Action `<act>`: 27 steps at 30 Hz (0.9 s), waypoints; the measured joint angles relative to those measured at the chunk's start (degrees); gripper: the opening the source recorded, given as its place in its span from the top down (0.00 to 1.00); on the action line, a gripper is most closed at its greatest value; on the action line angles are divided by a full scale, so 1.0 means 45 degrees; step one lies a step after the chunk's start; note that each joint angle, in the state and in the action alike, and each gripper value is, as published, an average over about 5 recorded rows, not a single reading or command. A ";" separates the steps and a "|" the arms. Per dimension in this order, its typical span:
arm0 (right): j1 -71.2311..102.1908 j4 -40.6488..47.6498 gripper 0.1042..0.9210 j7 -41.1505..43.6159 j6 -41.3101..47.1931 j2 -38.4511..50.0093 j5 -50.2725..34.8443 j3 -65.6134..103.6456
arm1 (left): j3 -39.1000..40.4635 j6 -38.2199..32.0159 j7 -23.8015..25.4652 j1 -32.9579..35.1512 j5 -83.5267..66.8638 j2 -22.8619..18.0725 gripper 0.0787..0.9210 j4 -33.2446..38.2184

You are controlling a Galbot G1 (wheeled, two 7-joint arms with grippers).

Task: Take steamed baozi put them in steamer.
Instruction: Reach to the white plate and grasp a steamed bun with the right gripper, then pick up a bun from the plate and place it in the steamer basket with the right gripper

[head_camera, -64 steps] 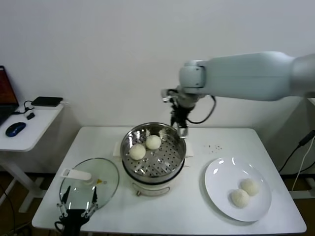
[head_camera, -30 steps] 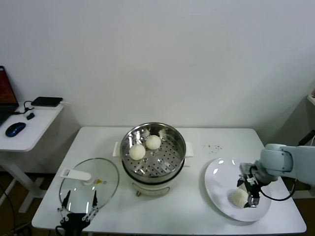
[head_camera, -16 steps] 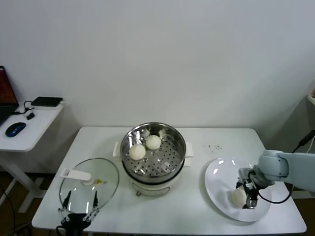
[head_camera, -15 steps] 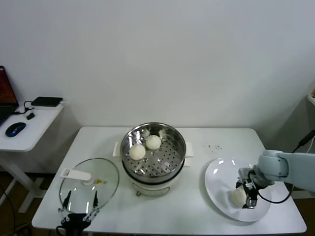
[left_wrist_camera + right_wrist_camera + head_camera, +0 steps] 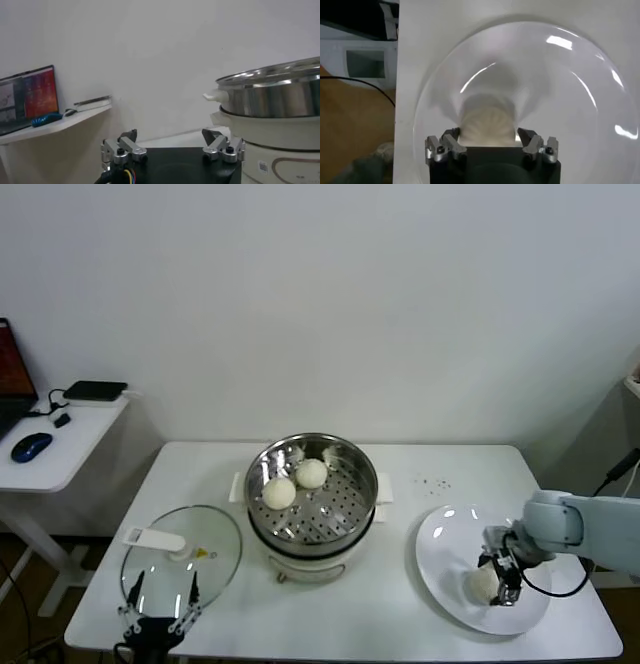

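The steamer [image 5: 345, 509], a shiny perforated basket on a cream cooker base, stands mid-table and holds two baozi [image 5: 279, 492] [image 5: 312, 473]. It also shows in the left wrist view [image 5: 272, 95]. My right gripper [image 5: 503, 572] is down on the white plate [image 5: 450, 534]. Its fingers are open on either side of one baozi [image 5: 487, 125] that rests on the plate [image 5: 570, 100]; the right gripper [image 5: 489, 100] straddles it. That baozi shows beside the gripper in the head view [image 5: 482, 584]. The fourth baozi is hidden. My left gripper [image 5: 160, 602] [image 5: 170, 135] is parked open at the table's front left.
A round glass lid [image 5: 185, 559] with a white handle lies front left, just beyond the left gripper. A side desk [image 5: 60, 434] with a mouse and a laptop stands to the left. The plate sits near the table's right front edge.
My right arm swung from above the steamer down to the plate and settled over a baozi. Only one baozi now shows on the plate. The left arm has not moved.
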State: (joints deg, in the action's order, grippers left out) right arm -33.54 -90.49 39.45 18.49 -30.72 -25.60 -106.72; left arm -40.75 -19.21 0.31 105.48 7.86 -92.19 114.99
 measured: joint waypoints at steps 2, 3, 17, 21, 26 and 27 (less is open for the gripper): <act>-0.0107 -0.0007 0.22 0.0023 0.0002 -0.0056 -0.0009 -0.0051 | 0.0010 -0.0003 0.0000 0.0009 0.0002 0.0000 0.12 0.0002; -0.0159 -0.0006 0.24 0.0034 0.0005 -0.0079 -0.0009 -0.0072 | 0.0015 -0.0006 0.0000 0.0018 0.0001 0.0000 0.12 0.0007; -0.1320 -0.0320 0.33 0.0288 0.0002 -0.0443 -0.0294 -0.0532 | 0.0047 -0.0040 -0.0016 0.0071 -0.0006 0.0000 0.12 0.0119; -0.1750 -0.0451 0.34 0.0389 -0.0046 -0.0596 -0.0441 -0.0731 | 0.0055 -0.0043 -0.0016 0.0091 -0.0005 0.0000 0.12 0.0147; -0.2641 -0.0671 0.35 0.0629 -0.0253 -0.0921 -0.0716 -0.1174 | 0.0034 -0.0039 -0.0018 0.0090 -0.0010 0.0000 0.12 0.0163; -0.2880 -0.0719 0.35 0.0693 -0.0317 -0.1017 -0.0774 -0.1277 | 0.0034 -0.0029 -0.0017 0.0082 -0.0012 0.0000 0.12 0.0177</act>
State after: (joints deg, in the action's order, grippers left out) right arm -46.50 -93.73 42.57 17.06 -35.29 -29.09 -112.47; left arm -40.60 -19.34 0.24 105.85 7.81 -92.19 115.78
